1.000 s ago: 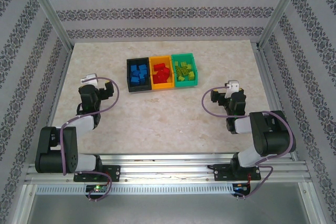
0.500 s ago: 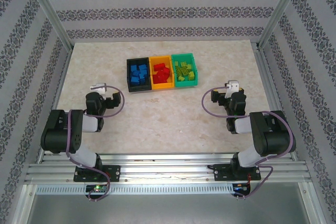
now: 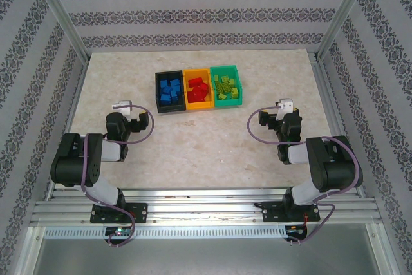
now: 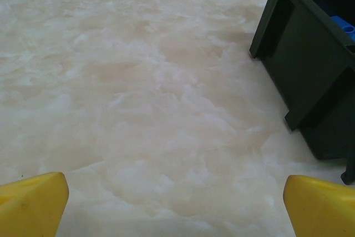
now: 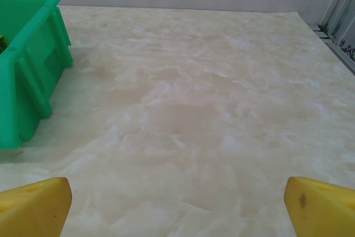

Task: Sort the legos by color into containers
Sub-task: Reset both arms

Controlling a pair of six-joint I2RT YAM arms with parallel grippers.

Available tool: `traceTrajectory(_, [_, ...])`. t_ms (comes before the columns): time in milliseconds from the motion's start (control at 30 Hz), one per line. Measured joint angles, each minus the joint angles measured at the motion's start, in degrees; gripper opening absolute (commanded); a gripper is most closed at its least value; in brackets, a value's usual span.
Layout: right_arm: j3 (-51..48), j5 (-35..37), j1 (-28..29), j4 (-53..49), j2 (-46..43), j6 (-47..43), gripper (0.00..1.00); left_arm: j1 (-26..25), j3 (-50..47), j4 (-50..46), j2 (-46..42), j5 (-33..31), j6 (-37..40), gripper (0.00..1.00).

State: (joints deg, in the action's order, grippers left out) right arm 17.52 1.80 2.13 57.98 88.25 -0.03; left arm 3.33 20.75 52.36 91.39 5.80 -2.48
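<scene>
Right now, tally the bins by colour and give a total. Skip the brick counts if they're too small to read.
Black bin: 1
Orange bin: 1
Green bin: 1
Total: 3 bins
The legos inside are too small to count reliably.

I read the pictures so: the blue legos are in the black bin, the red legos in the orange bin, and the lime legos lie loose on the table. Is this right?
Not quite. The lime legos are not loose on the table; they are in the green bin, as the top external view shows. The rest holds: blue legos in the black bin, red legos in the orange bin.
</scene>
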Motion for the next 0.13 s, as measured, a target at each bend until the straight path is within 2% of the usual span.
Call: traceTrajectory(133, [0.0,0.0,0.0,0.0,0.0,0.0,0.98,0.0,0.0,0.0,0.0,0.0,0.2,0.99])
